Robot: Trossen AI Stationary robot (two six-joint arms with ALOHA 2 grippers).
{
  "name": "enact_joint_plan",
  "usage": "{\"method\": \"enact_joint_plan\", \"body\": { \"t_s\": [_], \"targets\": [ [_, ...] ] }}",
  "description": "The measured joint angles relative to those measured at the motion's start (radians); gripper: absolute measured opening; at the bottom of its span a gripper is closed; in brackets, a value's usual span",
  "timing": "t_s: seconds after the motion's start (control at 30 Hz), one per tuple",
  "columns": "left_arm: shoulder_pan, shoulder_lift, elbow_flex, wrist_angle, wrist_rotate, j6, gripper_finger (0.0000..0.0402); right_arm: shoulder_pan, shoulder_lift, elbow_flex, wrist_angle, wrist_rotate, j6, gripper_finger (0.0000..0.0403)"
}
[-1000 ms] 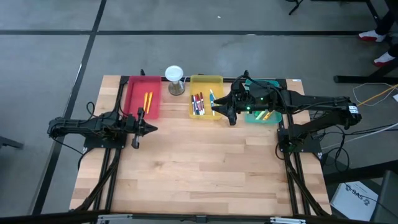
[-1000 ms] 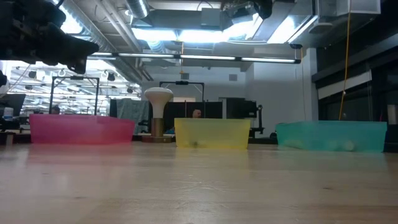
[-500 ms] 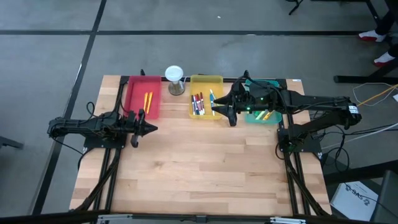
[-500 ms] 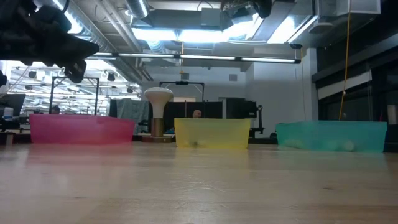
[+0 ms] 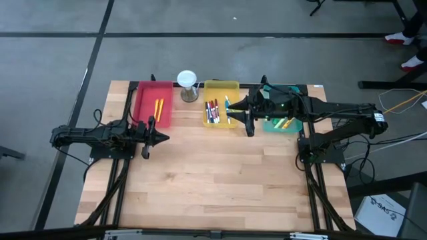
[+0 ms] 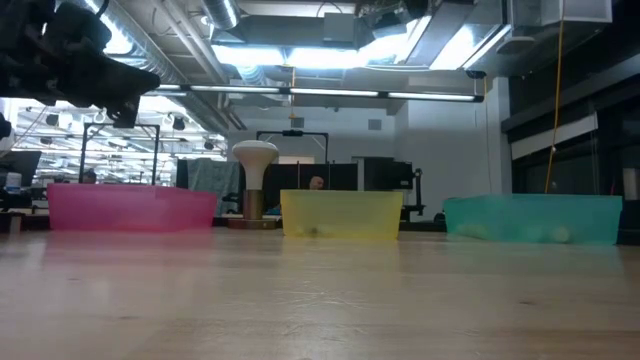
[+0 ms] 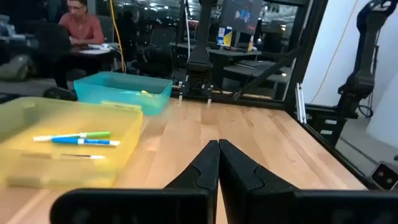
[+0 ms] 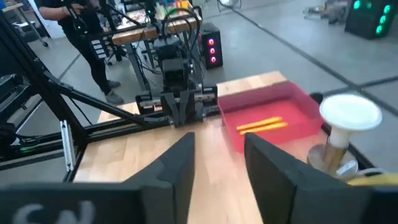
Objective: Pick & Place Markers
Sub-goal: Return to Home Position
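Markers all binned, some well below my spread, empty right pincer; left pincer pressed together; I judge only homing remains.

1. Two thin yellow-orange capped markers lay flat and side by side in the red rectangular plastic tray at the table's 11 o'clock, running roughly 12 to 6.
2. Several red-and-white and blue capped markers lay bunched in the yellow rectangular plastic tray at 12 o'clock. Toward its 3 o'clock side a green-capped marker and a blue marker lay close together.
3. A few green and yellow-orange capped markers lay in the teal rectangular plastic tray at 1 o'clock, partly hidden.
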Motion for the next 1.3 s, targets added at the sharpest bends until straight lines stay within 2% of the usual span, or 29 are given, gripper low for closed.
{"method": "enact_joint_plan", "body": {
  "t_s": [0.47,0.93,1.3],
  "targets": [
    [0.000,0.000,0.000,0.001,0.001,0.000,0.0007,0.000,0.000,0.000,0.066,-0.026,-0.119,0.0006],
    [0.000,0.000,0.000,0.002,0.001,-0.001,0.0010,0.001,0.000,0.000,0.142,-0.048,-0.180,0.0003],
    [0.000,0.000,0.000,0.002,0.001,-0.001,0.0006,0.062,0.000,-0.008,0.158,-0.044,-0.225,0.0002]
  ]
}}
